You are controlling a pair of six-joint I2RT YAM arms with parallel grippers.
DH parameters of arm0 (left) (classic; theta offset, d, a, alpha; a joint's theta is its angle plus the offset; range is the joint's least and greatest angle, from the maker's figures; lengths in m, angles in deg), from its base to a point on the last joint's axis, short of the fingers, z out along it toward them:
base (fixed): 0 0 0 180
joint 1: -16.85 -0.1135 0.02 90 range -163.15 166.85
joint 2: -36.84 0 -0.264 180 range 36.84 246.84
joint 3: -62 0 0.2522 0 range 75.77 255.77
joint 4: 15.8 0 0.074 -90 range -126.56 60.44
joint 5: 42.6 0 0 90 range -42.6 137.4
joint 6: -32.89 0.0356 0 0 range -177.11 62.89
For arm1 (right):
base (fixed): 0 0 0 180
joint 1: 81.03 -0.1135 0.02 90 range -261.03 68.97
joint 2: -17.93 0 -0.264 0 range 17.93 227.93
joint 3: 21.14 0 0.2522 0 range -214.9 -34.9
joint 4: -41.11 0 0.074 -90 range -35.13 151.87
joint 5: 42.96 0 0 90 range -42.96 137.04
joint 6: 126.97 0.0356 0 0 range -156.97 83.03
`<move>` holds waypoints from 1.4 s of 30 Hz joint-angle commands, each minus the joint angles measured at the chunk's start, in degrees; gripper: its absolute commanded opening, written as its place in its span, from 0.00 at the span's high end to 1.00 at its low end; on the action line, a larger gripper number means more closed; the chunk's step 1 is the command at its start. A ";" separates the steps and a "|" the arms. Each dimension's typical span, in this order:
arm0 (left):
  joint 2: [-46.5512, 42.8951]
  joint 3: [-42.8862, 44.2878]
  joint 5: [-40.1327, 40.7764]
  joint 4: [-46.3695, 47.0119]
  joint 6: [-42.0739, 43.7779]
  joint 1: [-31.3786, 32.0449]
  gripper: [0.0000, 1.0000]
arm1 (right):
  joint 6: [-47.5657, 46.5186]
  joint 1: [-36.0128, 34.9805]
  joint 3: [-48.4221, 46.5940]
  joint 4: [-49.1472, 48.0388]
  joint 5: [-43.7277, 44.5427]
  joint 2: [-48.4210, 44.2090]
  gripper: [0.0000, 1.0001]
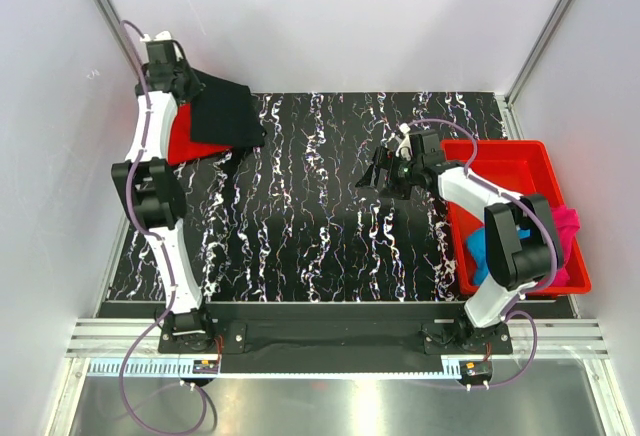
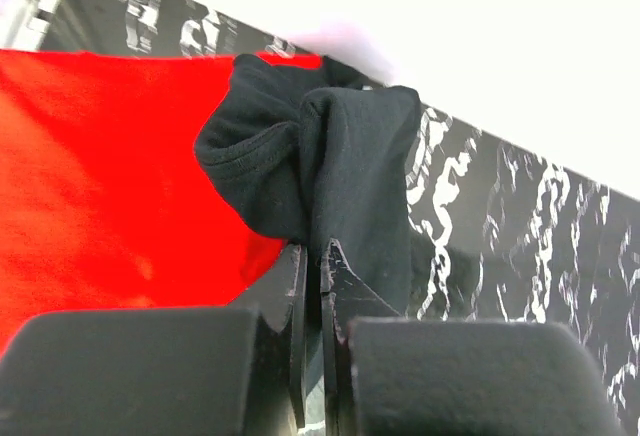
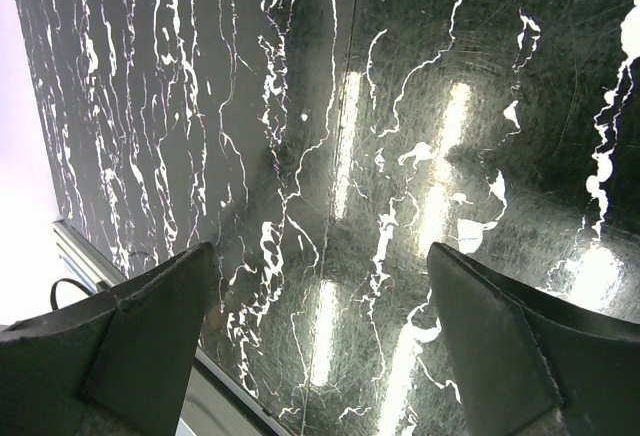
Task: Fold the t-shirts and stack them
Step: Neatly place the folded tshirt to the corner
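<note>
In the top view's lower right, the blue t-shirt (image 1: 478, 248) and magenta t-shirt (image 1: 567, 231) are lying crumpled in the red bin (image 1: 500, 146). Left of the bin, the right pincer (image 1: 380, 178) is hanging released over the desk (image 1: 300, 216). At upper left, the left pincer (image 2: 315, 251) is clenching a bunched edge of the black t-shirt (image 1: 225, 111), which is lying across the red t-shirt (image 1: 180, 143). The cloth is looking light, limp and prone to sliding, so a hem or corner is probably offering the surest hold.

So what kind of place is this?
Likely a robot test cell in a lab: white walls box in a marbled table, and two arms are mounted on a metal rail at its edge.
</note>
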 commanded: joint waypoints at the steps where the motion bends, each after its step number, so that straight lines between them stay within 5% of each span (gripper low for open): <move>1: 0.33 0.68 2.72 8.25 -2.58 -4.39 1.00 | -1.10 0.17 -2.52 -2.04 0.39 0.34 0.05; 18: 10.08 0.14 2.72 11.51 2.69 -15.47 0.94 | -0.48 0.17 -2.44 -4.33 0.04 3.51 0.03; 20: 11.48 0.14 4.20 12.30 2.87 -15.65 0.84 | -0.39 0.08 -2.44 -4.24 0.04 3.86 0.03; 21: 11.75 0.32 5.17 12.30 2.96 -15.74 0.66 | -0.39 0.08 -2.44 -4.24 0.04 4.03 0.03; 25: 10.70 -1.61 6.41 13.09 2.61 -15.65 0.39 | -0.66 0.17 -2.70 -4.15 0.39 4.65 0.02; 34: -0.63 -10.74 15.36 6.69 2.61 -10.03 0.33 | -0.83 0.17 -2.88 -3.71 -0.31 4.13 0.00; 42: -10.92 -25.94 13.45 4.21 -1.52 -9.58 0.33 | -0.31 0.08 -1.30 -4.68 -1.80 1.93 0.00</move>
